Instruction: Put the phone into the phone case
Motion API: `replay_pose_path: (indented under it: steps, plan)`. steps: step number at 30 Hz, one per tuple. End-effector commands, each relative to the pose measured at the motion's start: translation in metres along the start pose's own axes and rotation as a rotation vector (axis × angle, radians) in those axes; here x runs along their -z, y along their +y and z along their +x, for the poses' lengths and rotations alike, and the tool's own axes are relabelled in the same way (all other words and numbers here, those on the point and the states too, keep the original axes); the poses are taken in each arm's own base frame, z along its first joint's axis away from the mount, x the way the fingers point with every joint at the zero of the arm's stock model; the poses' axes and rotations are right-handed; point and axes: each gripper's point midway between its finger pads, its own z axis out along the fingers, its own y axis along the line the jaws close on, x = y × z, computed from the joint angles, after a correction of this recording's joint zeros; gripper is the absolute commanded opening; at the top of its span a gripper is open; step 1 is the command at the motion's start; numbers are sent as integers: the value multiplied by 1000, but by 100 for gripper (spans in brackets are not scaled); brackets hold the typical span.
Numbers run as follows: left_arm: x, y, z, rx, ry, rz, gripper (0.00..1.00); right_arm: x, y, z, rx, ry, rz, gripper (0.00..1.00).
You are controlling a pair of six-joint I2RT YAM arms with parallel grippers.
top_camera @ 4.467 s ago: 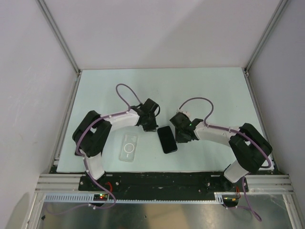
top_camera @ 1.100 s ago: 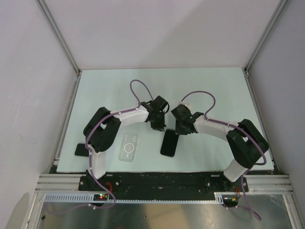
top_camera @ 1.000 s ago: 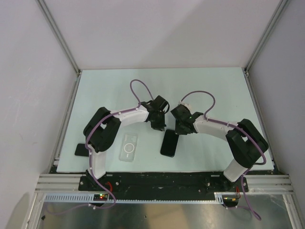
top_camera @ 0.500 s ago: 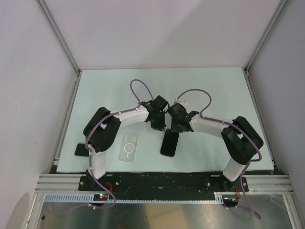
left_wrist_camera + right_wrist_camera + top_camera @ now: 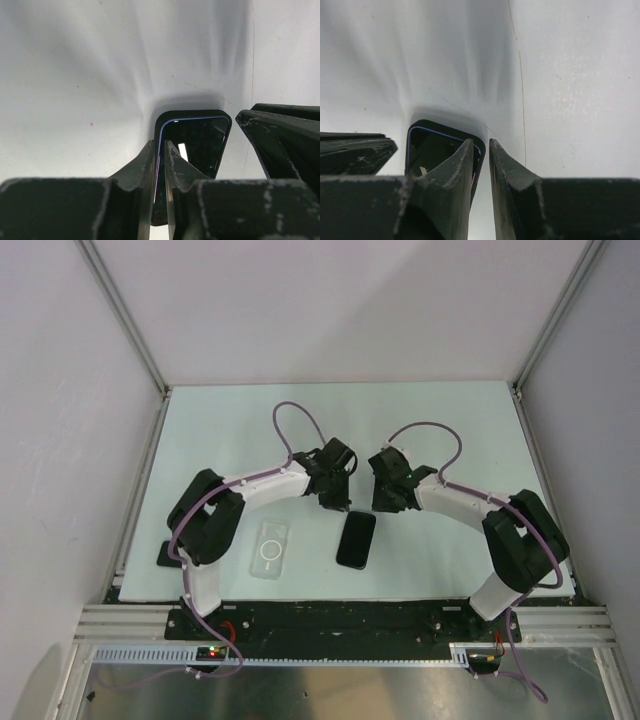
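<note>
So both arms curled inward, left gripper (image 5: pixel 335 503) and right gripper (image 5: pixel 385 502) pointed down at the far end of the phone (image 5: pixel 356 538), flat near the phone case (image 5: pixel 269 548); right jaws slightly apart, left's grip unclear.

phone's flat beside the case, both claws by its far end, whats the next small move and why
Probably grip the thin black smartphone by its edge with the left claw and tilt it up. It lies flat on the table, apart from the clear see-through phone case to its left; that claw's narrow gap lines up with the edge, and the right claw holds nothing.
</note>
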Motion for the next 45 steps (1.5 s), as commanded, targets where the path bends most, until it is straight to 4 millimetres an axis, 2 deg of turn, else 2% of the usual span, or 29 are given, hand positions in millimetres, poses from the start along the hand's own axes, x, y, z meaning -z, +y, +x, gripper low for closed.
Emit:
replay_pose_path:
  steps: [1,14,23,32,40,45]
  plan:
    - [11,-16,-9,-72,-51,21,17,14,3,-6,5,-15,-48,25]
    - [-4,-4,-5,-131,-45,-62,23,15,-10,5,-50,7,-91,26]
    - [-16,-3,2,-156,-14,-71,24,11,-7,20,-66,41,-140,26]
    - [-25,2,7,-149,6,-99,24,15,0,19,-73,38,-171,26]
    - [-33,21,24,-147,41,-162,23,11,3,22,-74,48,-181,27]
    - [-35,31,42,-158,71,-191,23,8,4,25,-70,55,-177,26]
